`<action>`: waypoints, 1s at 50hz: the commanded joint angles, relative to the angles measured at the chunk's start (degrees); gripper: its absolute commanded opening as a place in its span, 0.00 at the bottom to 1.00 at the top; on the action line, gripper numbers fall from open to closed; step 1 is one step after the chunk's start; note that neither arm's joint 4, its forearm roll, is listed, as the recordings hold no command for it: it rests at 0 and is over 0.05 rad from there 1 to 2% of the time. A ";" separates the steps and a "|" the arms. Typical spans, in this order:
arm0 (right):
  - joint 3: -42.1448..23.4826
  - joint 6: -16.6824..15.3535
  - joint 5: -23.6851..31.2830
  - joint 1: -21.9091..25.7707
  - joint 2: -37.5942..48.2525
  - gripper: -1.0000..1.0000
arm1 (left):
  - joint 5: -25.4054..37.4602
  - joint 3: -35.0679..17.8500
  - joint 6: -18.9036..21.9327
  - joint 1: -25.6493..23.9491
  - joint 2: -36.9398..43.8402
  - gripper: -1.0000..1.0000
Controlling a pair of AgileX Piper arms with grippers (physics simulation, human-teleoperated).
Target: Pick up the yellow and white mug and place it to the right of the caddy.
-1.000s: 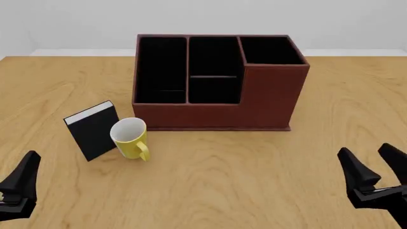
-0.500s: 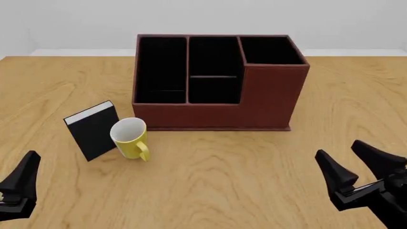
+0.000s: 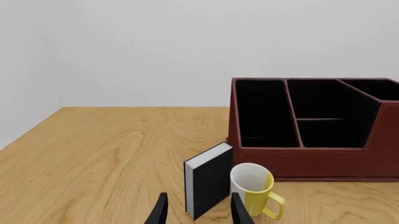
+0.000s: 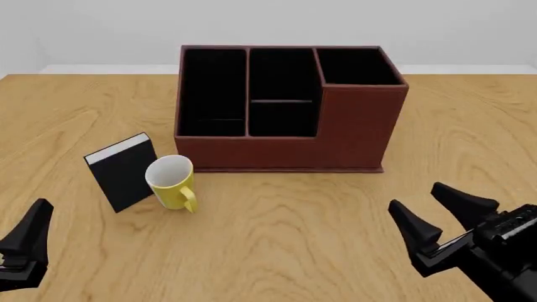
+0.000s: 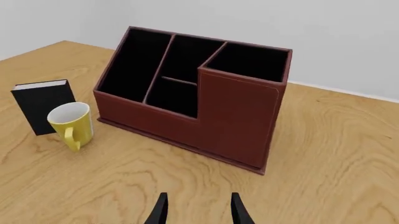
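Two grippers sit low at the near edge of the wooden table [image 4: 277,239], w/ bare wood between them and the objects. The yellow and white mug [image 4: 172,181] stands upright just left of the caddy's front corner, handle toward the camera, right beside a small black book [image 4: 124,171]; touching or not can't be told. The caddy [image 4: 290,108] sits mid-table; bare wood lies to its right. Vs. a second ago, the right gripper [image 4: 441,223] has moved left and forward, fingers spread apart, nothing held. The left gripper [image 4: 29,242] hasn't moved; its fingers look apart in the left wrist view. The caddy's four black-lined compartments look empty.
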 commanded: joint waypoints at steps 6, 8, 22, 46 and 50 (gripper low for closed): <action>-1.24 0.12 -6.84 4.28 9.20 1.00 | 0.01 -0.01 0.00 0.00 0.00 1.00; -1.10 0.03 -8.41 4.41 10.87 1.00 | 0.02 -0.01 -0.01 0.00 0.00 1.00; -1.93 0.11 -14.20 6.57 18.42 1.00 | 0.01 -0.01 -0.02 0.00 -0.01 1.00; -4.81 -0.27 -18.26 11.03 25.29 1.00 | 0.02 -0.01 -0.01 0.01 0.00 1.00; -5.16 -0.18 -19.10 11.26 26.72 1.00 | 0.02 -0.01 0.00 -0.01 0.00 1.00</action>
